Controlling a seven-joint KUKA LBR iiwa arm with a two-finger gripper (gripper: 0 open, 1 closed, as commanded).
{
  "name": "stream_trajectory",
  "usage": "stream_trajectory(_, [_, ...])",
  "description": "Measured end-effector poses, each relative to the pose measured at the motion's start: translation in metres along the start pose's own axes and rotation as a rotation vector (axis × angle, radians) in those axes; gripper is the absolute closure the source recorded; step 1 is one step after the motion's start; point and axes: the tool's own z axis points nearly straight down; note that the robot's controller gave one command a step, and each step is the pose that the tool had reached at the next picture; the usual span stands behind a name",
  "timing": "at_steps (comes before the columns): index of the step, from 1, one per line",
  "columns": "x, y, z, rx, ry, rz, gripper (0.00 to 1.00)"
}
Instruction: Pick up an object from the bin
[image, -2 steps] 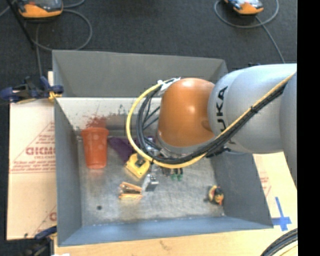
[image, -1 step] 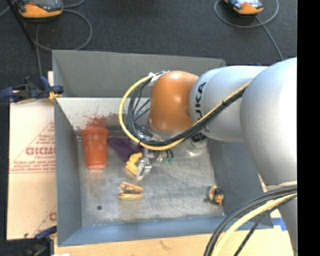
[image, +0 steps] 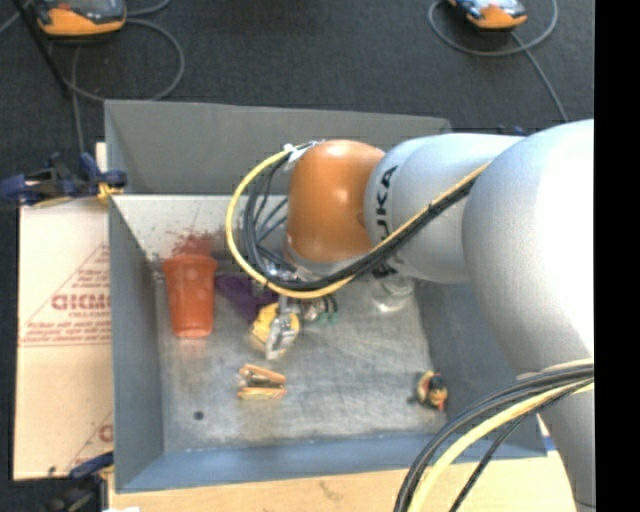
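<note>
- The arm comes in from the right across the grey metal bin, and its orange wrist cover hangs over the far middle of the bin floor.
- A loop of black and yellow cables curls round the left side of that cover.
- The jaws point down below the cover, a little left of the bin's middle. Most of them is hidden under the wrist, so I cannot tell whether they stand wide or narrow.
- A small yellow object lies on the floor right at the tip of the jaws, touching or just beside them on the left. Whether it sits between them cannot be made out.
- A purple piece lies just beyond the yellow object, partly under the cables.
- An orange see-through cup stands left of it, near the far left corner.
- A small tan and orange item lies on the near side of the jaws, apart from them.
- A clear plastic thing shows at the edge of the arm, right of the jaws.
- A small dark and yellow toy sits well apart, near the bin's near right corner.
</note>
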Motion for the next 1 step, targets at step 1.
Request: stream_trajectory(1, [-0.0081, -0.0018, -0.0132, -0.004, -0.007, 0.181, 0.0])
